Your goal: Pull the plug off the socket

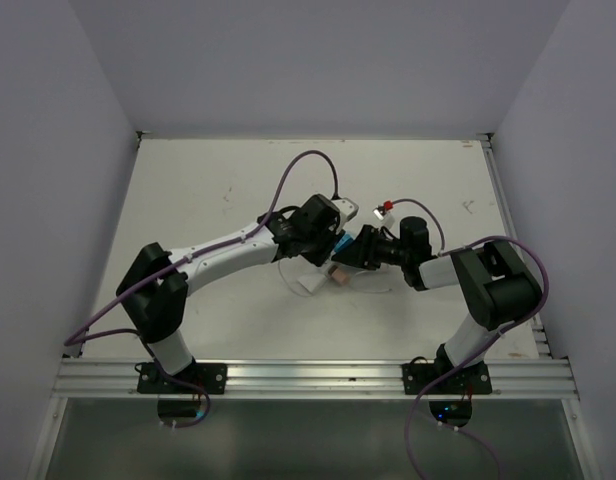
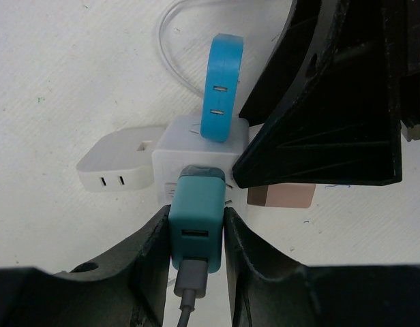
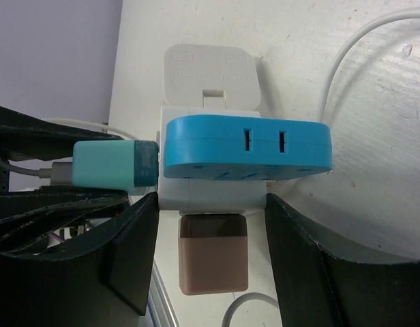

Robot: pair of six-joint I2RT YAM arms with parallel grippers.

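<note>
The left gripper [image 2: 196,228] clamps the teal plug [image 2: 196,201] seated in the white socket cube [image 2: 186,144]; the right gripper [image 3: 211,204] grips that cube just above the table [image 2: 73,68].

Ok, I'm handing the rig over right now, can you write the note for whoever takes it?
Left gripper: shut on the teal plug.
Right gripper: looks clamped on the white socket cube, bracing it.
The blue plug, white plug and brown plug sit in the cube's other faces.
Done: both grips set.
Left to do: the teal plug looks fully seated, so pull it straight out, probably while the cube is held.
</note>
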